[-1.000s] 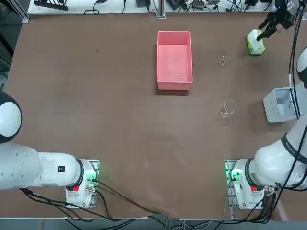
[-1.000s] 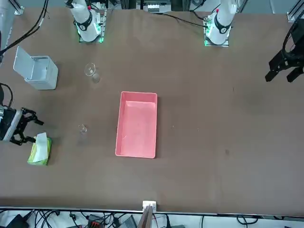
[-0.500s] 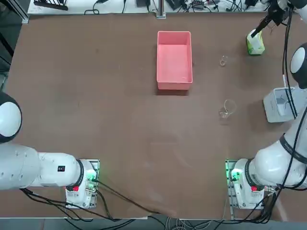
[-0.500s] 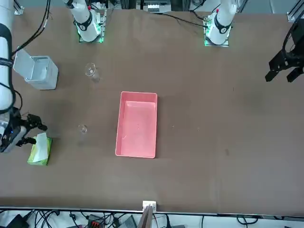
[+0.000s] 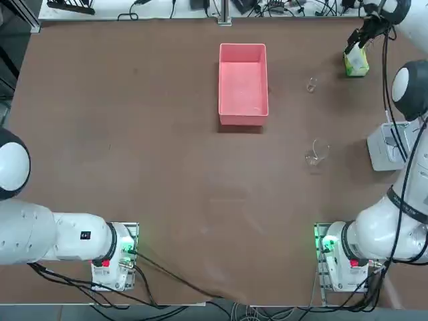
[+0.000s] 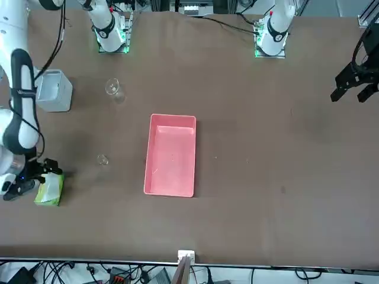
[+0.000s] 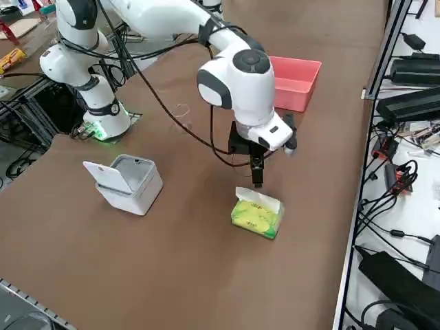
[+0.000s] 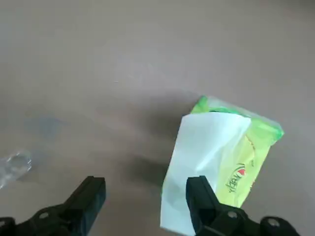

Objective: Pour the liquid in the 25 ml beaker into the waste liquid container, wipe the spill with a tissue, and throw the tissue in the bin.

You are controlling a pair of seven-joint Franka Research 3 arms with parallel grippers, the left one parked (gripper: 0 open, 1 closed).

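Observation:
My right gripper [image 8: 147, 196] hangs open just above the yellow-green tissue pack [image 8: 236, 157], one finger beside its white tuft and nothing held. From overhead the gripper [image 5: 356, 41] is at the far right corner over the pack [image 5: 356, 61]. No loose tissue shows. The tiny 25 ml beaker [image 5: 311, 84] stands upright between pack and pink waste liquid container [image 5: 243, 119]. I cannot make out liquid in it. The grey bin [image 5: 388, 147] sits lid-up at the right edge. The side view shows gripper [image 7: 258, 180], pack [image 7: 256, 213] and bin [image 7: 130, 182].
A larger glass beaker [image 5: 317, 151] stands nearer the robot, left of the bin. Cables and equipment lie just past the table's far edge, close behind the pack. The right arm's links arch over the bin and the table's right side.
The right arm has swung and brought its open gripper down close over the tissue pack. Beakers, tray, bin and pack have not moved.

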